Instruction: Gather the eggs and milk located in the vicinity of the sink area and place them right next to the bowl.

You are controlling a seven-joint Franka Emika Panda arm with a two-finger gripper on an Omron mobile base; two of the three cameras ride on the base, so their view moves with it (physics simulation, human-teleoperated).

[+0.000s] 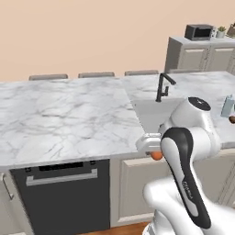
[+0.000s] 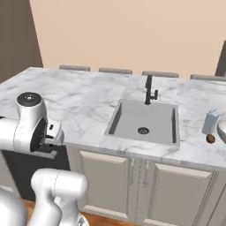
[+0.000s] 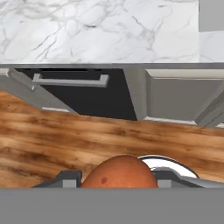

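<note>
Orange-brown egg (image 3: 119,172) held between the two dark finger tips of the claw (image 3: 119,181), seen close in the hand view against the wooden floor (image 3: 65,140), with the dark dishwasher front (image 3: 83,94) and a grey cabinet door (image 3: 183,98) beyond. In the left base view the same egg (image 1: 157,155) shows as a small orange spot under the white hand, in front of the desk edge and below its top. Marble desk (image 1: 64,119) carries the recessed grey sink (image 2: 143,121) with its round drain and black faucet (image 2: 150,90). To the right of the sink stands the milk (image 2: 210,121), upright, a pale blue-and-white carton. Just beside it, towards the desk front, lies the second, brown egg (image 2: 210,138). At the right picture edge, near both, the rim of the pale bowl (image 2: 222,128) is partly cut off
</note>
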